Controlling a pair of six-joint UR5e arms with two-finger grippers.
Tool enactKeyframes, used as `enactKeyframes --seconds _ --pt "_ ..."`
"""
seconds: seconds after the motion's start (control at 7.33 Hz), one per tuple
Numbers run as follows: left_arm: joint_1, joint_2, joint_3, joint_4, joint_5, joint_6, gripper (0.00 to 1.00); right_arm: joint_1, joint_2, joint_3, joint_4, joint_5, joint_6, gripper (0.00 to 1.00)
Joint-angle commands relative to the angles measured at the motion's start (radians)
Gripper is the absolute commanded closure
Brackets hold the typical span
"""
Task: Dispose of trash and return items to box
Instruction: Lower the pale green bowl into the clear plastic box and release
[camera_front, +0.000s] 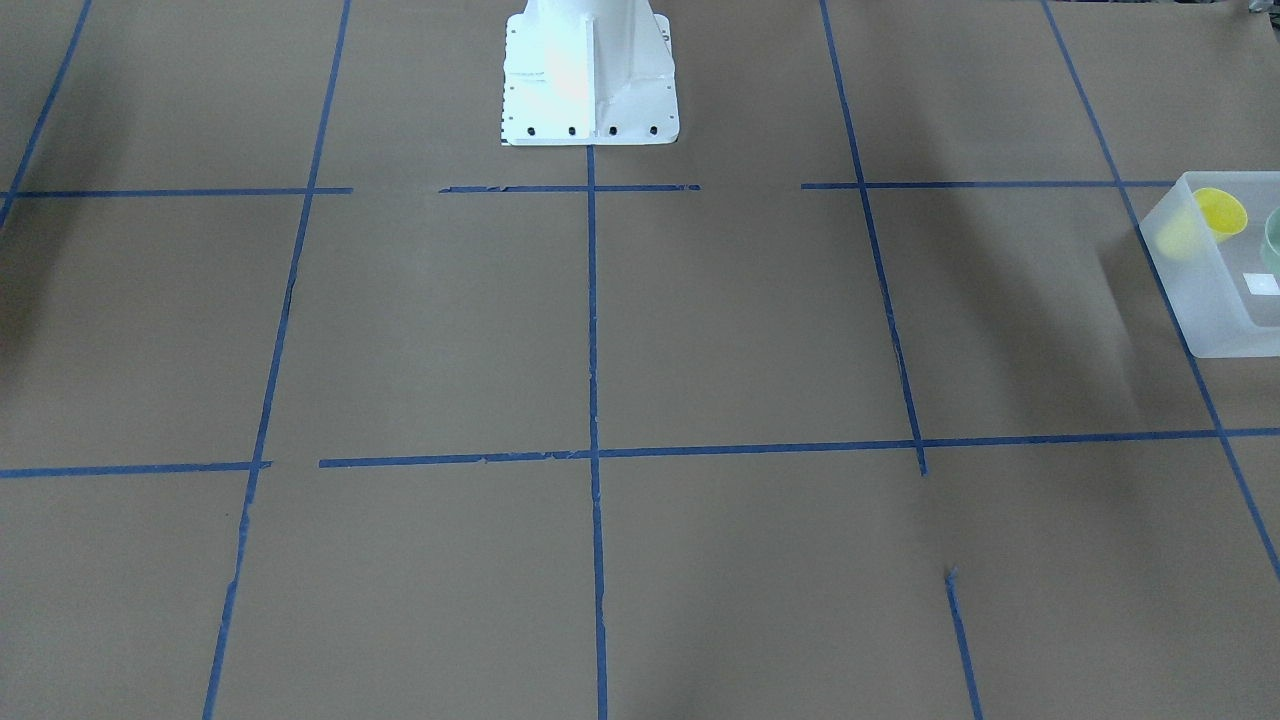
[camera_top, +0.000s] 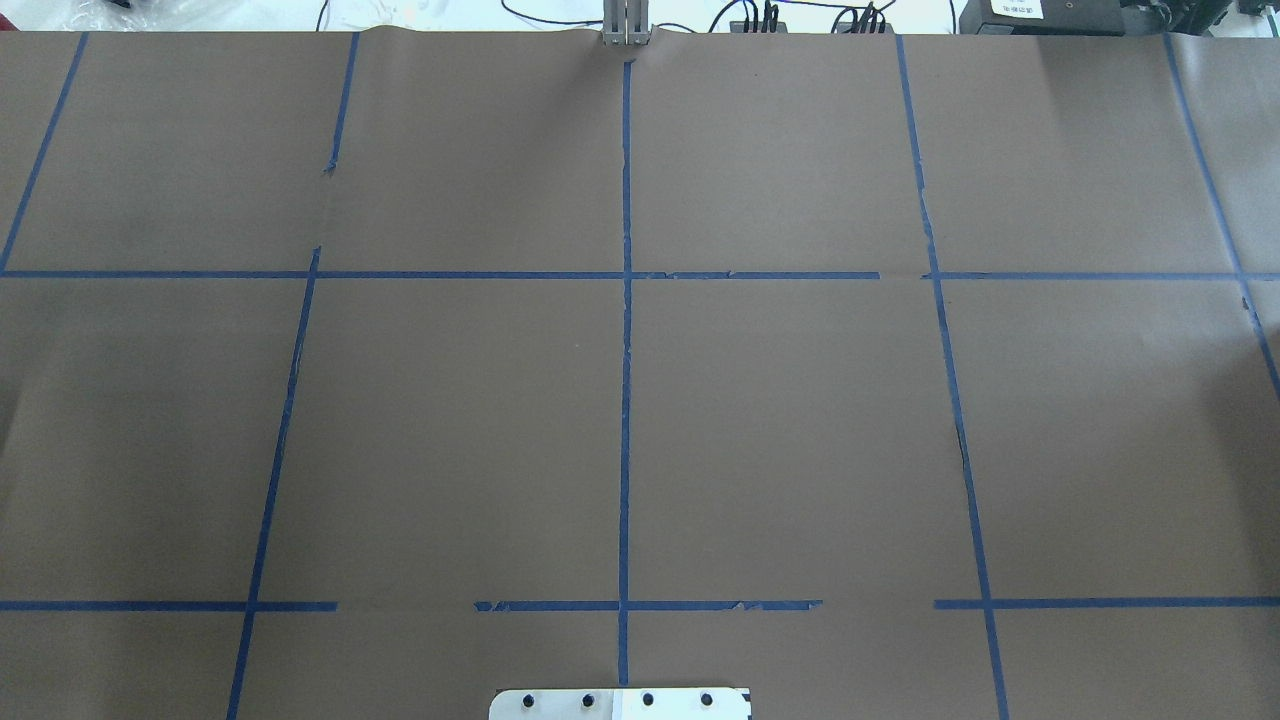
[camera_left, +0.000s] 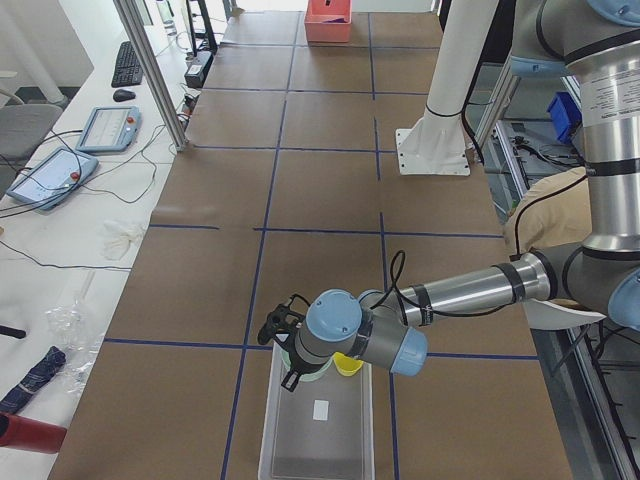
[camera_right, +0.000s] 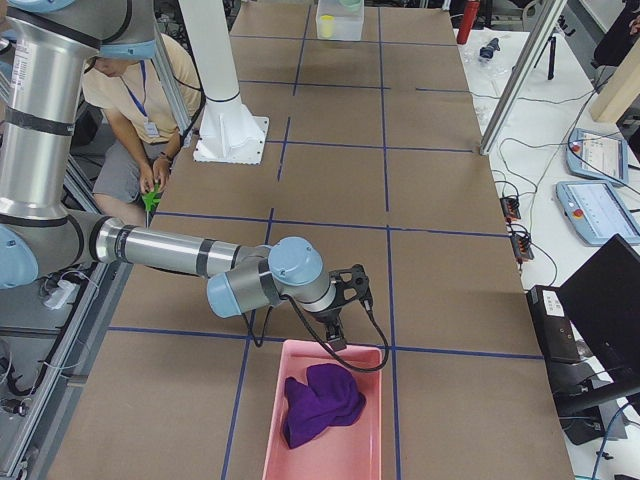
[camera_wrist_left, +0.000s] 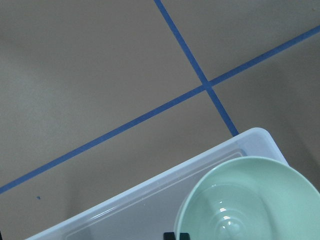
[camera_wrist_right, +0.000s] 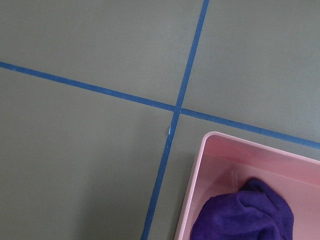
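Observation:
The frosted-white box (camera_left: 320, 425) stands at the table's left end; it also shows in the front-facing view (camera_front: 1205, 290). The yellow cup (camera_front: 1220, 212) lies inside it at the robot-side end, also seen in the exterior left view (camera_left: 348, 364). The mint-green bowl (camera_wrist_left: 255, 200) is held over the box beside the cup (camera_left: 314, 370). My left gripper (camera_left: 284, 352) hangs over the bowl at the box's end; it is closed on the bowl. My right gripper (camera_right: 345, 310) hangs at the end of the pink bin; I cannot tell whether it is open or shut.
A pink bin (camera_right: 325, 425) at the table's right end holds a purple cloth (camera_right: 320, 405); both show in the right wrist view, bin (camera_wrist_right: 197, 170) and cloth (camera_wrist_right: 245, 210). The white robot base (camera_front: 588, 75) stands mid-table. A person (camera_right: 135, 120) sits beside the robot.

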Motion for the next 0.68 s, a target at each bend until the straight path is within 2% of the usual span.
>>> enactKeyframes --seconds 0.0,0.27,0.41,0.55 --pt "0.083 0.006 0.002 -0.016 0.0 -0.044 1.0 0.0 -0.001 0.0 0.0 0.0 0.002 0.0" --pt "0.09 0.006 0.011 -0.016 0.001 -0.04 0.99 0.0 0.0 0.0 0.0 0.0 0.002 0.0" --pt "0.09 0.006 0.017 -0.016 0.003 -0.04 0.86 0.0 0.0 0.0 0.0 0.0 0.003 0.0" --pt "0.09 0.005 0.016 -0.016 0.003 -0.04 0.69 0.0 0.0 0.0 0.0 0.0 0.005 0.0"
